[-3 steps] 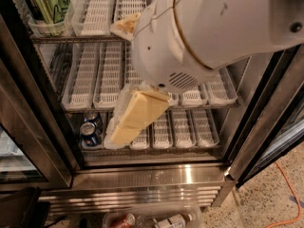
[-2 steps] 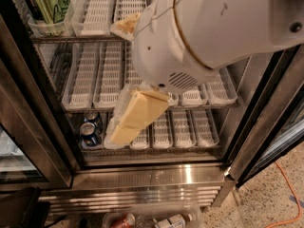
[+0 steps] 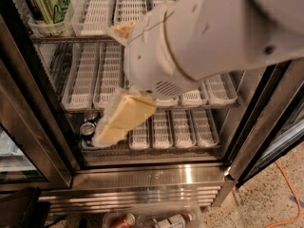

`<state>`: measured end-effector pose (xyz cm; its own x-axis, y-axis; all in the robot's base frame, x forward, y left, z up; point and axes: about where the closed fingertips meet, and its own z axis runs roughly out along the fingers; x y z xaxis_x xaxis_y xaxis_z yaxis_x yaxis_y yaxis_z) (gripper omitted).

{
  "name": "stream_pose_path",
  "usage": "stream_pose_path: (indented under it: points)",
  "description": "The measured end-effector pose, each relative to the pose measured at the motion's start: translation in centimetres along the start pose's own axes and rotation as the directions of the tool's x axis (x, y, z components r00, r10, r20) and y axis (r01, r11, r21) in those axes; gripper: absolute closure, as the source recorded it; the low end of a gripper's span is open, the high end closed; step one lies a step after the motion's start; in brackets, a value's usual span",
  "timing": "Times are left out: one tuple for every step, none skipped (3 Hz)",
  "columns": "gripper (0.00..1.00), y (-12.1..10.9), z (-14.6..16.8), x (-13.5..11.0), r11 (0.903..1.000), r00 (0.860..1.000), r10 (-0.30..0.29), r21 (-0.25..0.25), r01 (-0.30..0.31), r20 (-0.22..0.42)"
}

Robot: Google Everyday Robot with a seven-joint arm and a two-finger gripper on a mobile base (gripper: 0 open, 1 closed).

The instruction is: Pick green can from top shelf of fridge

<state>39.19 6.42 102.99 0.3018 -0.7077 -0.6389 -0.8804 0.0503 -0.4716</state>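
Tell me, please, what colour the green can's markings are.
Black, on the green can; camera view. The gripper hangs lower, centre-left.

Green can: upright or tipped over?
Upright: the green can stands vertical at the left of the top shelf. The end effector hangs lower, apart from it.

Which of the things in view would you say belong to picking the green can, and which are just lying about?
Part of the job:
green can, at the left end of the top shelf
fridge
gripper, well below the can, in front of the lowest shelf

Just lying about:
blue cans on that lowest shelf
bottles below the fridge
orange cable
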Motion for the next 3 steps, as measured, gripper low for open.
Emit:
stream_pose_path:
  points:
    - [0.0,-0.5,4.2,2.9,0.9919,0.99,0.117,0.041,-0.12,0.073]
    - [0.0,-1.5,6.9,5.1,0.9653,0.966,0.218,0.116,-0.234,0.138]
    - [0.0,-3.8,6.6,3.5,0.9233,0.947,0.248,0.247,-0.294,0.203]
